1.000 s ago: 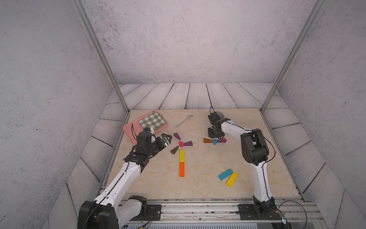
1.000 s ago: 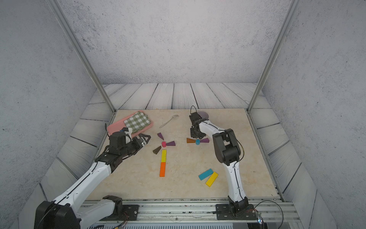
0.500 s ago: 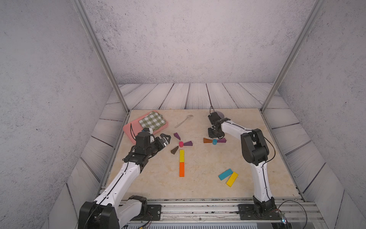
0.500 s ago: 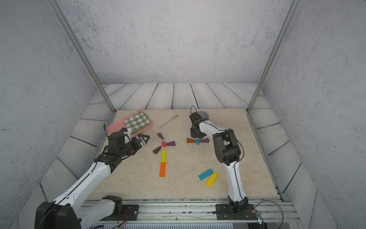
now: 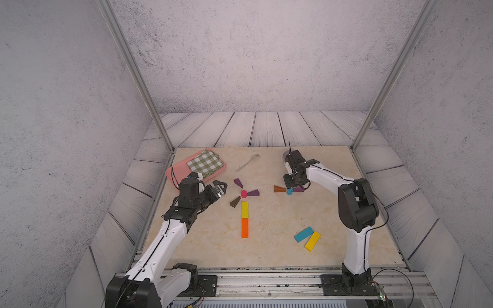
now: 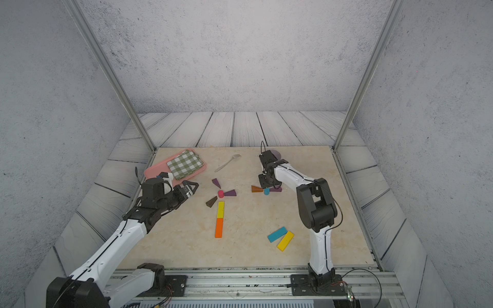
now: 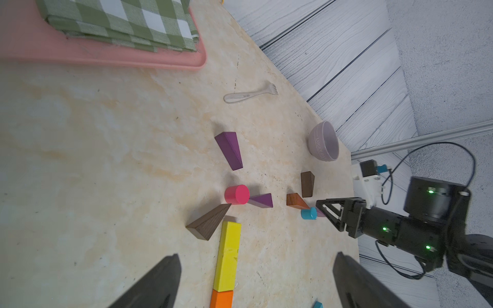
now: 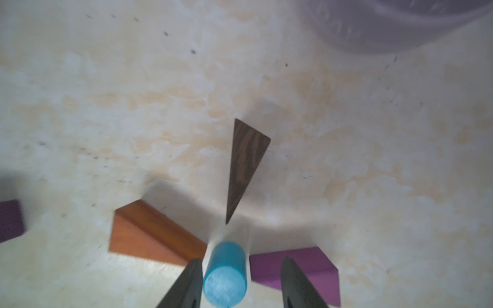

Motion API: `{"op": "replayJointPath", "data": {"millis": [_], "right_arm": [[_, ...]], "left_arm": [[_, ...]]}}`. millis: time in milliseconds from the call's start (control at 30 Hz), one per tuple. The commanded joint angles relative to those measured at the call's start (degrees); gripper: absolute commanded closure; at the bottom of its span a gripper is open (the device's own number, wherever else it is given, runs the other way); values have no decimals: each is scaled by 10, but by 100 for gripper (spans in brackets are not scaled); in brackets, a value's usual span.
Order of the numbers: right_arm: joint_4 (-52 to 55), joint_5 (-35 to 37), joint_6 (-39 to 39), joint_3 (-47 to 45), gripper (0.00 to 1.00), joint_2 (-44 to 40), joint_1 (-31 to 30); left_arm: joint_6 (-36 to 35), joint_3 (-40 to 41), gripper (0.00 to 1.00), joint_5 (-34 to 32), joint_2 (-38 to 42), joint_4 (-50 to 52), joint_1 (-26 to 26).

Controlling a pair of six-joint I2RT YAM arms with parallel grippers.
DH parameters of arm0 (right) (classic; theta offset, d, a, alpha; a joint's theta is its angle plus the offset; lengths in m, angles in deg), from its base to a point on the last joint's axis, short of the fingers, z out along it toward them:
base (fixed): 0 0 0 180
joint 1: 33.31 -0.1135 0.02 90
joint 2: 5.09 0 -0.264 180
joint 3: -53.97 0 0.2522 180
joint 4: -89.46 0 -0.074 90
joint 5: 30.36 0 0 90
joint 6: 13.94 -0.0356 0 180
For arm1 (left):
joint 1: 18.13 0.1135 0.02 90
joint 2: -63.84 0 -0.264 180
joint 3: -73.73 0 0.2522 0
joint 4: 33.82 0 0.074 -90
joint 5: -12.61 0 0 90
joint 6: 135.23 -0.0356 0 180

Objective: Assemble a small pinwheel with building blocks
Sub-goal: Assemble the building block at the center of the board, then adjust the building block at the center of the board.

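A pink cylinder (image 5: 243, 194) stands mid-table with two purple wedges (image 5: 238, 183) and a brown wedge (image 5: 235, 201) pointing at it. A yellow bar (image 5: 245, 209) and an orange bar (image 5: 245, 227) lie in line below it. To the right, a blue cylinder (image 8: 225, 274) stands between an orange-brown wedge (image 8: 152, 237) and a purple wedge (image 8: 306, 266), with a dark brown wedge (image 8: 245, 165) behind. My right gripper (image 8: 241, 260) is open, its fingers raised above the table near the blue cylinder. My left gripper (image 5: 221, 188) hangs wide open and empty, left of the pink cylinder.
A blue bar (image 5: 303, 234) and a second yellow bar (image 5: 312, 240) lie at the front right. A pink tray (image 5: 176, 173) with a green checked cloth (image 5: 205, 162) sits at the back left. A fork (image 5: 248, 163) and a lilac bowl (image 7: 323, 141) are near the back.
The right gripper's jaws have spread apart and moved up near the blue cylinder, which stays standing on the table. The left arm has hardly moved.
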Motion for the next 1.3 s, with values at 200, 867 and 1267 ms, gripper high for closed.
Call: {"op": "replayJointPath", "data": {"millis": [200, 867, 1267], "right_arm": [[51, -265, 286, 21, 46, -25, -12], [154, -166, 560, 126, 41, 111, -21], [169, -155, 604, 167, 44, 163, -21]], "left_arm": [[-18, 4, 4, 8, 14, 14, 12], [-29, 11, 4, 12, 19, 26, 22], [-31, 12, 4, 17, 14, 25, 29]]}}
